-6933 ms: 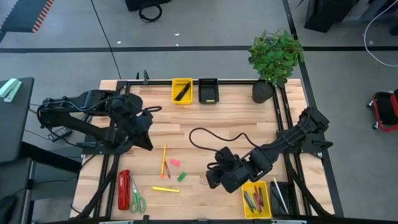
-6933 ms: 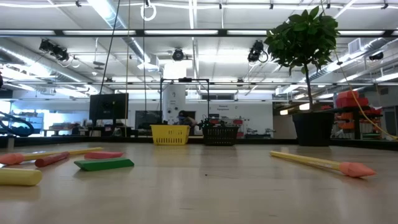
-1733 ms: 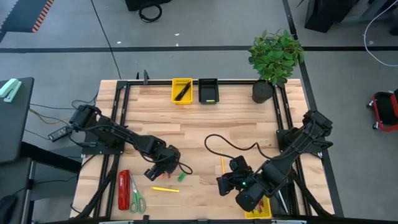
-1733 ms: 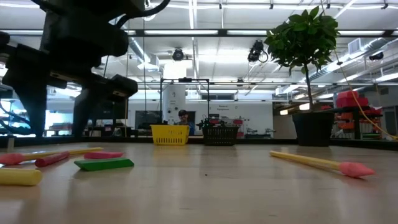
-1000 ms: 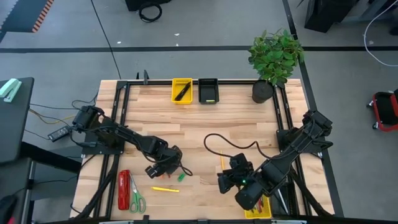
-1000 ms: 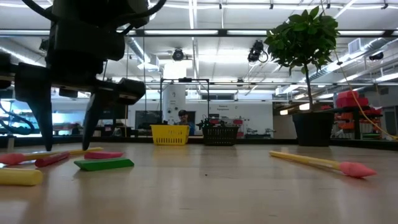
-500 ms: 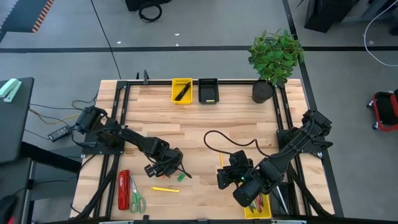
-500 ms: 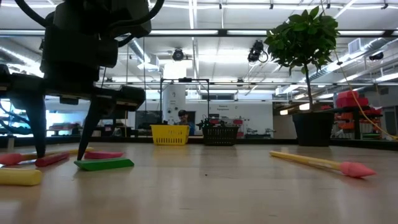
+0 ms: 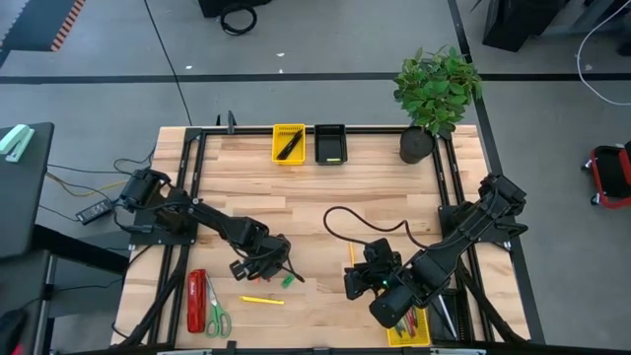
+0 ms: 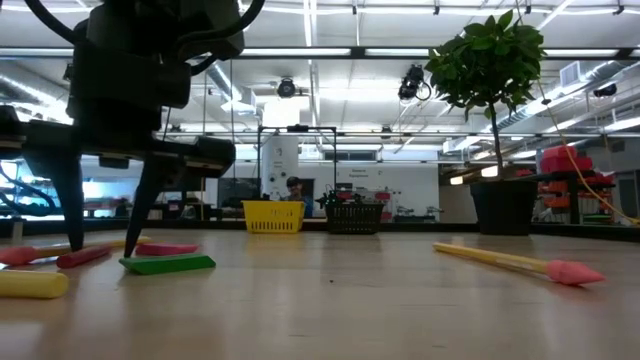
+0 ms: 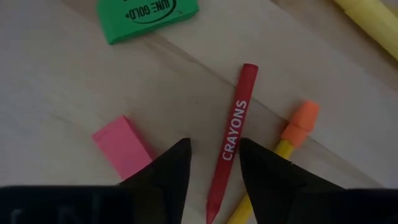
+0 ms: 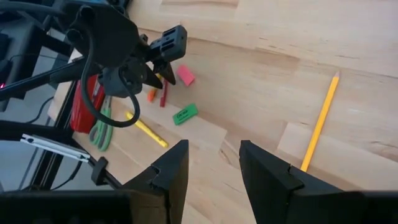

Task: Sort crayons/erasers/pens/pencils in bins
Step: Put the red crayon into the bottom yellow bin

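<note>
Lowered since a moment ago, our left hand (image 11: 212, 163) now stands with its fingers spread either side of the red crayon (image 11: 233, 140), tips down at the surface (image 9: 296, 197); nothing is gripped yet. Beside the crayon lie the pink eraser (image 11: 122, 146), the green eraser (image 11: 147, 15) and an orange-tipped pencil (image 11: 287, 140). We judge the next step is to close on the crayon without catching the pencil. Our right hand (image 12: 214, 165) hovers unclenched and empty near the yellow bin (image 9: 422, 333) at the front right, with a loose pencil (image 12: 319, 121) lying ahead of it. Two more bins, yellow (image 9: 288, 144) and black (image 9: 330, 144), sit at the far edge.
</note>
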Available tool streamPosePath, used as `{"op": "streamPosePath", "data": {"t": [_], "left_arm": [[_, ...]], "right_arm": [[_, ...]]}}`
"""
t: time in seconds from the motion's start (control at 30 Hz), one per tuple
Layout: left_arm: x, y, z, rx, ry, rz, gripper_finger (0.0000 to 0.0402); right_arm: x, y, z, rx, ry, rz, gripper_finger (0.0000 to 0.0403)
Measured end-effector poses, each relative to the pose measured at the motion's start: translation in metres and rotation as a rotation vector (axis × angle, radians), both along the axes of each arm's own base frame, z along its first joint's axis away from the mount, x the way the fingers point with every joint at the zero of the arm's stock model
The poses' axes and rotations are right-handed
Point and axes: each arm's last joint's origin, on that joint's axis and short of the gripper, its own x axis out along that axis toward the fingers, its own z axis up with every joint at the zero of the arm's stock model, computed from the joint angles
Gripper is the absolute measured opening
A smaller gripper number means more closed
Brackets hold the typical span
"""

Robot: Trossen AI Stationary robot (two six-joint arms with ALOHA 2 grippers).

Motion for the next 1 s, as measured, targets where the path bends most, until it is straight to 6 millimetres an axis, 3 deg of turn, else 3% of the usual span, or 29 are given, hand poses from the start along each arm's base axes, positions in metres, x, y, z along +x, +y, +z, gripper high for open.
{"op": "streamPosePath", "data": {"t": [0.27, 0.5, 0.83, 1.0], "left_arm": [[0.001, 0.000, 0.000, 0.000, -0.010, 0.005, 0.0080], [0.001, 0.000, 0.000, -0.003, -0.011, 0.013, 0.0035], [0.003, -0.001, 0.003, -0.006, -0.022, 0.013, 0.0059], [0.015, -0.007, 0.018, -0.031, -0.065, 0.062, 0.0040]], "right_arm": [[0.000, 0.003, 0.000, 0.047, 0.023, 0.025, 0.0149], [-0.012, 0.024, 0.005, 0.170, 0.052, 0.130, 0.0149], [-0.035, 0.051, 0.019, 0.251, 0.023, 0.169, 0.0149], [-0.039, 0.055, 0.024, 0.270, 0.012, 0.176, 0.0149]]}}
